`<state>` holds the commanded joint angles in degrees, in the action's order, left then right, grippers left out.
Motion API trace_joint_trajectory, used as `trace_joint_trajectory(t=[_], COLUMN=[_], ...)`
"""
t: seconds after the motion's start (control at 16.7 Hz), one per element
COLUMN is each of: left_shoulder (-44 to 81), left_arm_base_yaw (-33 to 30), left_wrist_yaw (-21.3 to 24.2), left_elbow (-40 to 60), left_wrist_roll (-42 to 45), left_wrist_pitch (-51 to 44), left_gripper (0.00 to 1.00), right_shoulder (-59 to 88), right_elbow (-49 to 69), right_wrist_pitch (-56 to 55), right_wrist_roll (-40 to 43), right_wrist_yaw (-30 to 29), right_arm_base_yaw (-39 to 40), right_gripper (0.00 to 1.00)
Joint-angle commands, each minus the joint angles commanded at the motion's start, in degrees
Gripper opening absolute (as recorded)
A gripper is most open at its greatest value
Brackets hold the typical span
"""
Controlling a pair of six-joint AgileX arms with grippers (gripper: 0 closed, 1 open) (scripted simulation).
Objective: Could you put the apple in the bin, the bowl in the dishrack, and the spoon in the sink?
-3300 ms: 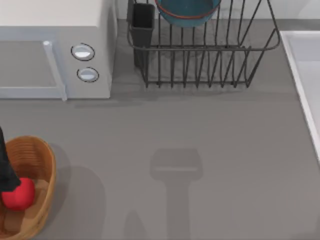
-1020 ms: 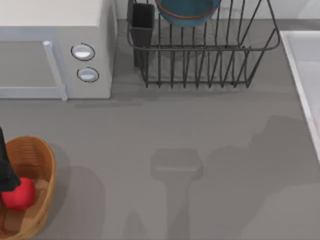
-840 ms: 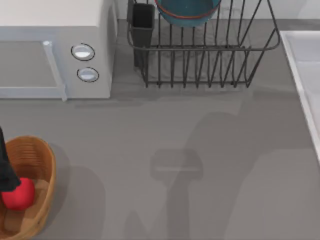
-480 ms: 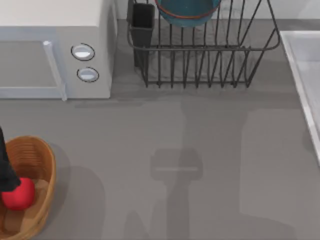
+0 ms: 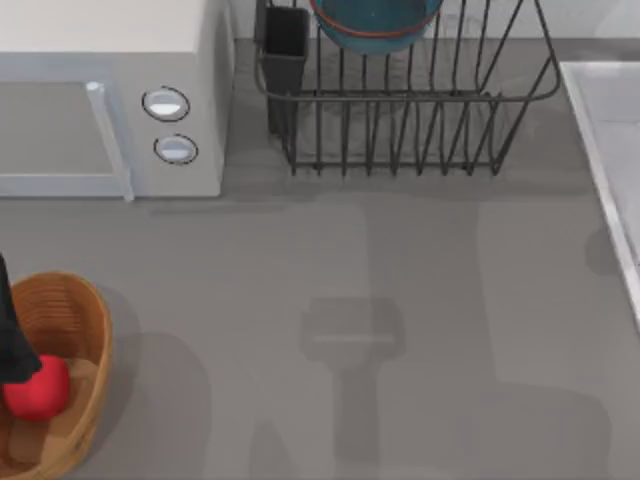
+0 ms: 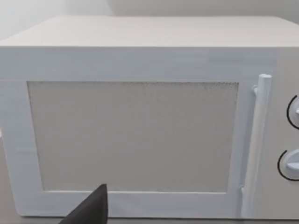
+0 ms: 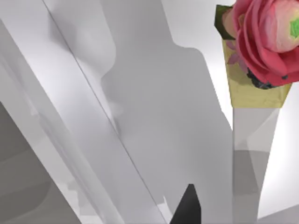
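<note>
A grey table (image 5: 330, 260) is seen from above: the apple (image 5: 38, 388) lies in the bin (image 5: 75, 310) at 8 o'clock with the left arm (image 5: 12, 330) beside it, the bowl (image 5: 375, 25) sits in the dishrack (image 5: 400, 130) at 12, and the sink (image 5: 610, 130) is at 3. In the left wrist view a microwave (image 6: 140, 116) is faced. In the right wrist view the sink's pale wall and a flower (image 7: 268, 28) are shown. Neither pincer's state can be told, nor where the spoon lies; it is judged light, stiff and slippery, best pinched mid-handle.
</note>
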<state>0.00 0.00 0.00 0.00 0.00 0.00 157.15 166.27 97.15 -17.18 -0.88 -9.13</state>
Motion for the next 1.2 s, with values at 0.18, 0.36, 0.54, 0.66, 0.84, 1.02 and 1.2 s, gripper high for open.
trace_joint_trajectory(t=[0.18, 0.36, 0.54, 0.66, 0.84, 1.02, 1.2], left_shoulder=[0.00, 0.00, 0.00, 0.00, 0.00, 0.00, 0.00], left_arm_base_yaw=[0.00, 0.00, 0.00, 0.00, 0.00, 0.00, 0.00], left_wrist_yaw=[0.00, 0.00, 0.00, 0.00, 0.00, 0.00, 0.00], left_elbow=[0.00, 0.00, 0.00, 0.00, 0.00, 0.00, 0.00], left_wrist_roll=[0.00, 0.00, 0.00, 0.00, 0.00, 0.00, 0.00], left_wrist_pitch=[0.00, 0.00, 0.00, 0.00, 0.00, 0.00, 0.00], left_gripper=[1.00, 1.00, 1.00, 1.00, 1.00, 1.00, 1.00], right_shoulder=[0.00, -0.47, -2.66, -4.36, -6.66, -7.81, -7.82], right_elbow=[0.00, -1.08, -7.02, -13.76, -22.37, -25.56, -25.57], right_wrist_pitch=[0.00, -0.94, -5.34, -9.21, -14.75, -17.52, -17.53], right_wrist_roll=[0.00, -0.10, -0.02, 0.01, -0.05, -0.09, -0.09], right_wrist_yaw=[0.00, 0.13, 0.26, 0.31, 0.21, 0.10, 0.10], right_arm_base_yaw=[0.00, -0.33, -0.14, 0.01, 0.12, 0.16, 0.16], right_gripper=[0.00, 0.00, 0.00, 0.00, 0.00, 0.00, 0.00])
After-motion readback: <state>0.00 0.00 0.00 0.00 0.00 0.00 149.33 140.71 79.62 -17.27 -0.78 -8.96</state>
